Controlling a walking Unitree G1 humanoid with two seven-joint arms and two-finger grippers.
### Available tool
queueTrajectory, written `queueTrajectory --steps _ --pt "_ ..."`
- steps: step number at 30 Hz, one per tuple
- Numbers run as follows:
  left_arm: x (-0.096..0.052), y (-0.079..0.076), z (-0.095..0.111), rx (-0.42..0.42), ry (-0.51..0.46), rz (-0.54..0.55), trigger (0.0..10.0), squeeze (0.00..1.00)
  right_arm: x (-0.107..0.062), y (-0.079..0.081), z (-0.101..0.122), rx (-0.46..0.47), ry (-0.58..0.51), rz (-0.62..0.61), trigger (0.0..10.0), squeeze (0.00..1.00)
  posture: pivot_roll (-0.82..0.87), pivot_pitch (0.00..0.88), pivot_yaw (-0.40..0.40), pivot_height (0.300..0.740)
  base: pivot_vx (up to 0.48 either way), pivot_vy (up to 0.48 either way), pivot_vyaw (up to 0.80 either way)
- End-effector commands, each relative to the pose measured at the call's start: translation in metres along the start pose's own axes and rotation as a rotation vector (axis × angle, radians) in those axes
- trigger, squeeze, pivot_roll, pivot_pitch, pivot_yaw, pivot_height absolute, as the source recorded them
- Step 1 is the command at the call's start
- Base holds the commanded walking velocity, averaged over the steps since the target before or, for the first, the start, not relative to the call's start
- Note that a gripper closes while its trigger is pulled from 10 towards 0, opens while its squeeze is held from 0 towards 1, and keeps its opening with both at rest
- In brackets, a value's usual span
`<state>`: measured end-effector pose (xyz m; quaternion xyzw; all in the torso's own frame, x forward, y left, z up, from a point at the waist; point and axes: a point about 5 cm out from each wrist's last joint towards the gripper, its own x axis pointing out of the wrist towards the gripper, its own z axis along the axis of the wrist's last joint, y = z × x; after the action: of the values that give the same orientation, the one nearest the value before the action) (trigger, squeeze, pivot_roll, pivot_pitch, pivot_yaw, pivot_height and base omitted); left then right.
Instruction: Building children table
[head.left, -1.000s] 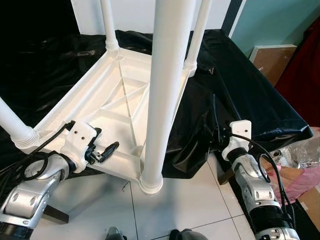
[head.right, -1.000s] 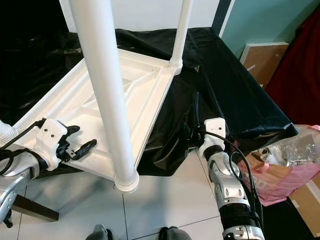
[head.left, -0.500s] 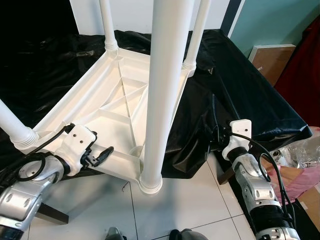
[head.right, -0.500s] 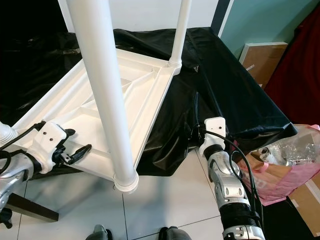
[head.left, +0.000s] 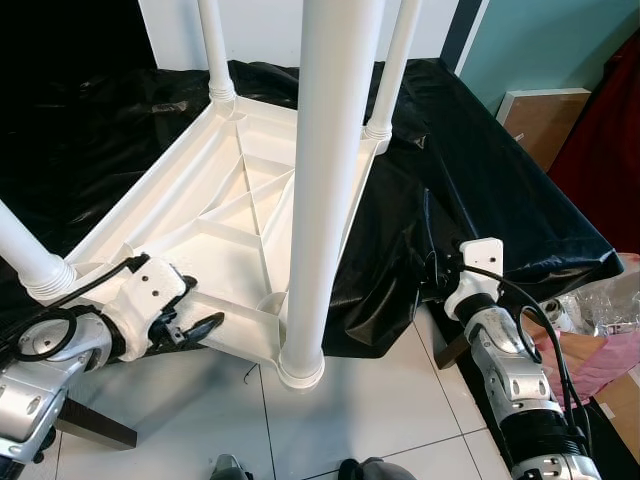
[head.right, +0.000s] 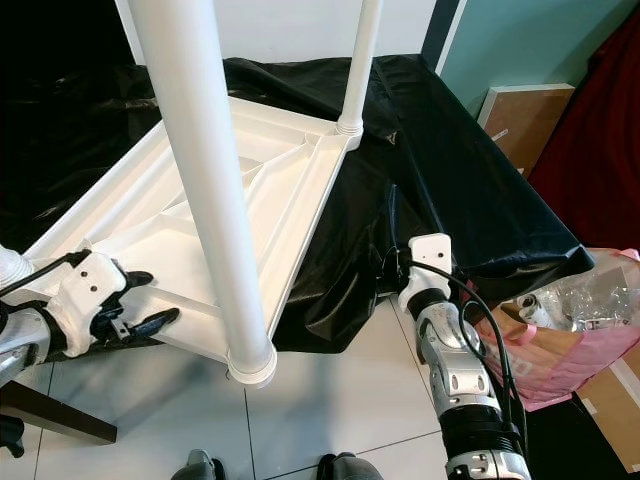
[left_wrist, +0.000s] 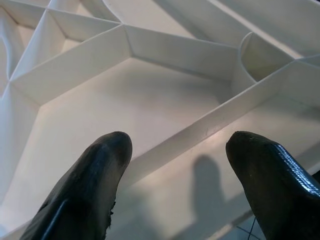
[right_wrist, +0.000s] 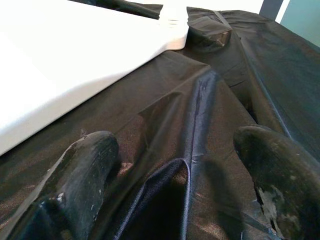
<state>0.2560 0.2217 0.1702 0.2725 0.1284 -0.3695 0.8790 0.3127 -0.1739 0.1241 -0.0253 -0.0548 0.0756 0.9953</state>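
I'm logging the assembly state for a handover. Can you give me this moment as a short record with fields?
Object: white plastic children's table, upside down, legs up
Support: black plastic sheet
Legs seen fitted: four white legs, nearest one
Left gripper: open, at the table's near edge, fingers over the ribbed underside
Right gripper: open, over the black sheet beside the table
Floor: white tiles
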Motion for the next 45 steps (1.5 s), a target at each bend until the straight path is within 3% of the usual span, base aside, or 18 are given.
queueTrajectory --steps 1,7,15,18,26,32,33,34,36,37,40,41,45 --pt "0.003 -0.008 -0.004 0.012 0.033 -0.126 10.0 0.0 0.001 0.001 0.0 -0.004 0.006 0.006 10.0 0.0 0.01 0.107 -0.077 0.74 0.0 0.0 0.0" --pt "0.018 -0.007 -0.006 0.101 0.081 -0.158 10.0 0.0 0.004 0.003 0.001 -0.009 0.002 0.022 10.0 0.0 0.01 0.104 -0.077 0.74 0.0 0.0 0.0" --pt "0.038 0.007 -0.004 0.231 0.148 -0.17 10.0 0.0 0.006 0.002 0.003 -0.016 -0.004 0.023 10.0 0.0 0.01 0.11 -0.068 0.74 0.0 0.0 0.0" --pt "0.049 0.012 -0.002 0.275 0.18 -0.221 10.0 0.0 0.005 0.003 0.003 -0.014 -0.005 0.019 10.0 0.0 0.0 0.12 -0.054 0.74 0.0 0.0 0.0" --pt "0.059 0.014 -0.007 0.309 0.226 -0.313 10.0 0.0 0.002 0.001 0.002 -0.012 -0.006 -0.008 10.0 0.0 -0.01 0.138 -0.025 0.74 0.0 0.0 0.0" --pt "0.066 0.015 0.002 0.268 0.185 -0.376 10.0 0.0 -0.002 -0.001 0.0 -0.007 -0.005 -0.034 10.0 0.0 -0.02 0.143 -0.008 0.74 0.0 0.0 0.0" --pt "0.067 0.015 0.006 0.256 0.164 -0.389 9.3 0.0 -0.003 -0.001 0.0 -0.006 -0.004 -0.037 10.0 0.0 -0.02 0.143 -0.005 0.74 0.0 0.0 0.0" --pt "0.067 0.015 0.01 0.249 0.146 -0.402 4.8 0.0 -0.003 -0.001 -0.001 -0.006 -0.004 -0.039 10.0 0.0 -0.02 0.143 -0.005 0.74 0.0 0.0 0.0" --pt "0.068 0.015 0.012 0.248 0.135 -0.413 4.8 0.0 -0.003 -0.001 -0.001 -0.005 -0.004 -0.04 10.0 0.0 -0.02 0.143 -0.003 0.74 0.0 0.0 0.0" --pt "0.068 0.016 0.014 0.246 0.126 -0.424 3.6 0.0 -0.003 0.0 -0.001 -0.004 -0.004 -0.041 10.0 0.0 -0.02 0.145 -0.003 0.74 0.0 0.0 0.0" --pt "0.068 0.016 0.014 0.246 0.125 -0.427 3.6 0.0 -0.003 0.0 -0.001 -0.004 -0.004 -0.042 10.0 0.0 -0.02 0.145 -0.003 0.74 0.0 0.0 0.0" --pt "0.069 0.015 0.016 0.24 0.11 -0.442 0.0 0.0 -0.002 0.001 0.0 -0.003 -0.005 -0.041 10.0 0.0 -0.02 0.146 -0.004 0.74 0.0 0.0 0.0" --pt "0.07 0.017 0.019 0.23 0.086 -0.433 0.0 0.0 -0.001 0.0 0.0 -0.003 -0.006 -0.041 10.0 0.0 -0.02 0.147 -0.005 0.74 0.0 0.0 0.0"
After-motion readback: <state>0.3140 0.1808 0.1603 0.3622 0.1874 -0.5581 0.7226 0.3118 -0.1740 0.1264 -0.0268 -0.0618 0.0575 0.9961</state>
